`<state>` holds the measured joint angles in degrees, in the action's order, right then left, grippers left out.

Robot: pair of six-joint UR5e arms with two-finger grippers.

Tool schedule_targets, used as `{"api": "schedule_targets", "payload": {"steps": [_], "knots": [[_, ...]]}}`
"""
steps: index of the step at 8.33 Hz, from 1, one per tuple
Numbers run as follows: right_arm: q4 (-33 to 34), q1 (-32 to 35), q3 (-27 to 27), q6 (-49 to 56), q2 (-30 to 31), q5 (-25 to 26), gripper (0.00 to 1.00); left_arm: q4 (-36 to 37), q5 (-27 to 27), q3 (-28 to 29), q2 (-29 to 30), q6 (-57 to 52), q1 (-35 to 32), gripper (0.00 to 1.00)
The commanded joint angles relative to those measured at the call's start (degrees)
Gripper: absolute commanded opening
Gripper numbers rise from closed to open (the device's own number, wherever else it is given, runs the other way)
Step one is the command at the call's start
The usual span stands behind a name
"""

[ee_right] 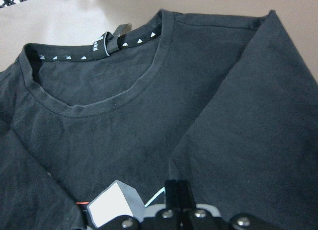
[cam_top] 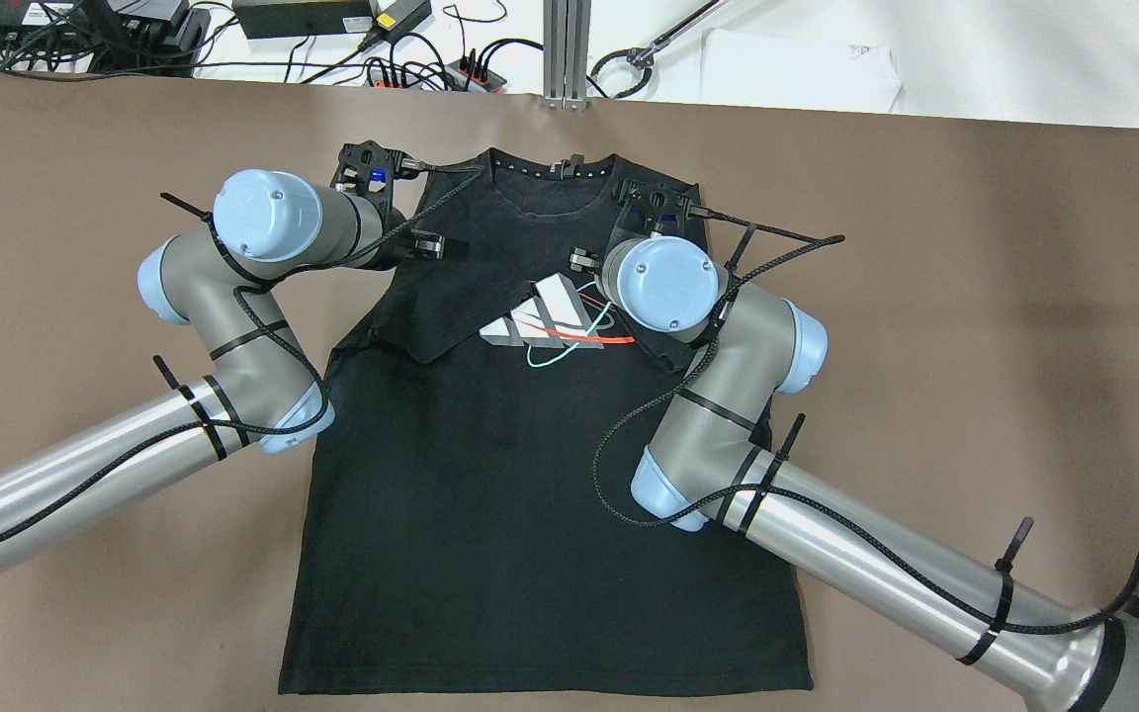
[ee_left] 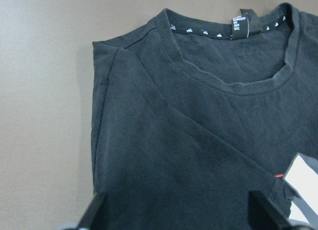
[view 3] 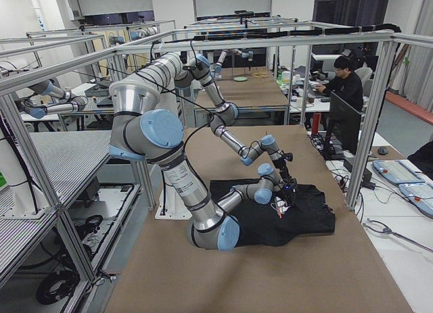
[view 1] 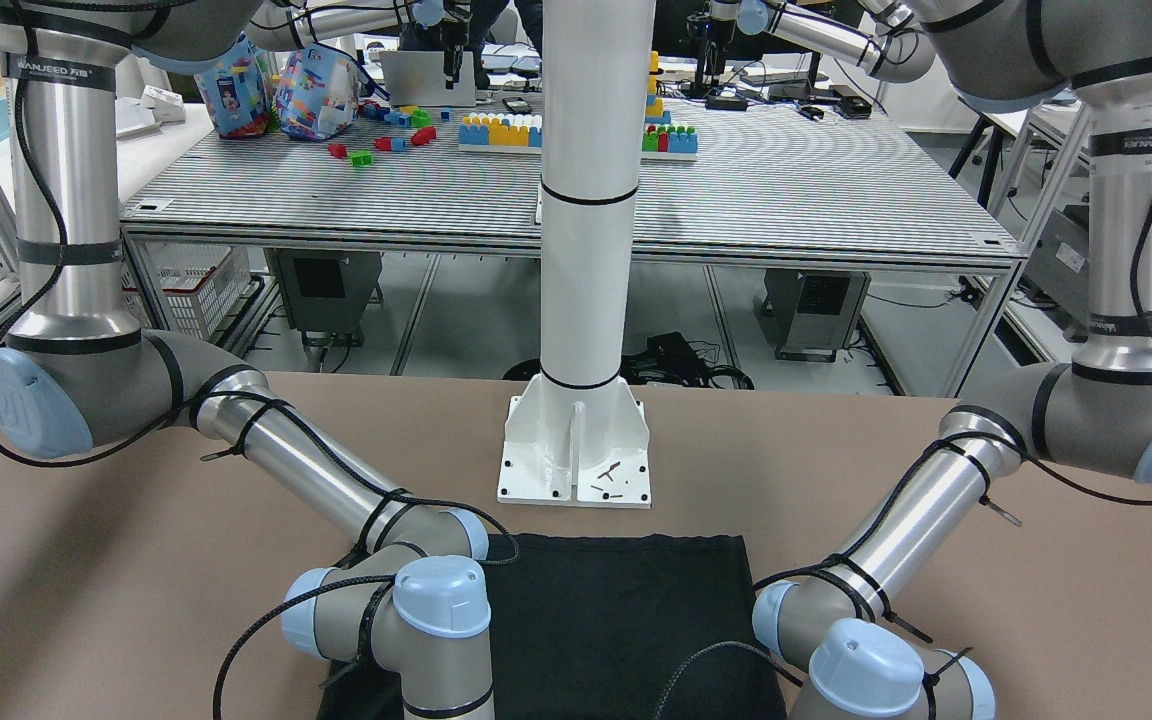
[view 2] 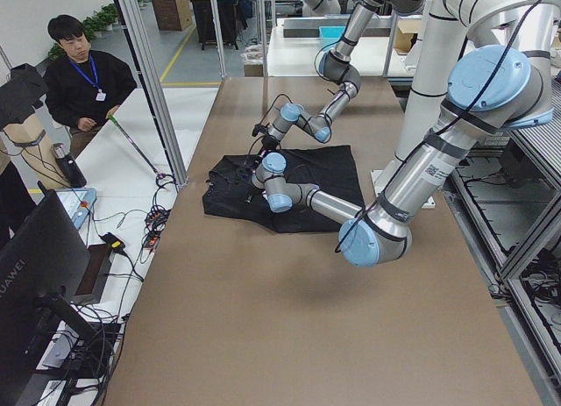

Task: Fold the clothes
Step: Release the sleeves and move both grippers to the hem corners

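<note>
Hovering over the black T-shirt [cam_top: 490,514], spread flat on the brown worktop [cam_top: 975,297] with its 2 sleeves folded in, we hold our left pincer [ee_left: 179,212] spread apart, right pincer [ee_right: 177,190] pressed together.

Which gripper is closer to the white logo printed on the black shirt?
Right. The right gripper is at the edge of the logo nearest the collar; the left gripper is farther off, over the folded-in sleeve.

Brown table [cam_top: 975,297] w/ black tee [cam_top: 490,514] flat mid-table, white pillar base [view 1: 576,455] near hem
</note>
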<state>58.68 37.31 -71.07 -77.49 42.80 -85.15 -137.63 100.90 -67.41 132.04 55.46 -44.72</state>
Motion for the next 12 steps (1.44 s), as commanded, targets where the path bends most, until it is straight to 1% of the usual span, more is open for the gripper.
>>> {"api": "schedule_targets", "payload": {"steps": [1,2,3,4,5,6,7,8,9,10,11,12], "knots": [[0.4,0.0,0.1,2.9,0.0,-0.1,0.94,0.0,1.8,-0.1,0.1,-0.1,-0.6,1.0],[2.9,0.0,-0.5,4.6,0.0,-0.5,0.94,-0.1,2.2,-0.2,0.3,0.4,-0.7,1.0],[5.8,0.0,-3.2,7.4,0.7,-0.8,0.95,0.0,2.3,-1.0,0.4,0.9,-0.7,1.0],[8.7,0.0,-8.3,8.8,3.3,-2.2,0.95,0.5,2.2,-4.5,-0.8,2.5,-0.7,1.0],[9.6,0.0,-12.9,8.2,6.1,-4.9,0.95,0.4,2.1,-7.9,-3.7,7.2,-0.1,1.0],[10.6,-0.7,-20.0,6.8,10.6,-6.2,0.95,0.4,2.1,-12.9,-7.5,10.4,0.2,1.0],[12.0,-2.8,-27.1,2.8,15.8,-6.2,0.95,0.4,1.9,-19.3,-12.7,14.0,1.9,1.0],[12.0,-3.8,-31.9,0.3,18.9,-6.2,0.95,0.3,1.5,-25.3,-17.6,18.4,3.9,1.0],[11.7,-6.6,-36.3,-3.6,22.2,-6.3,0.95,0.1,1.4,-29.6,-21.9,22.5,5.5,1.0],[11.3,-9.1,-39.8,-8.3,25.3,-6.2,0.94,0.0,0.2,-34.4,-26.4,26.9,8.5,1.0],[10.8,-11.8,-44.0,-14.9,30.1,-5.6,0.94,-0.1,-2.0,-39.0,-30.7,31.7,10.8,1.0],[10.7,-13.7,-47.6,-19.6,33.2,-4.7,0.94,-1.1,-4.1,-42.9,-34.9,35.3,14.5,1.0]]}}
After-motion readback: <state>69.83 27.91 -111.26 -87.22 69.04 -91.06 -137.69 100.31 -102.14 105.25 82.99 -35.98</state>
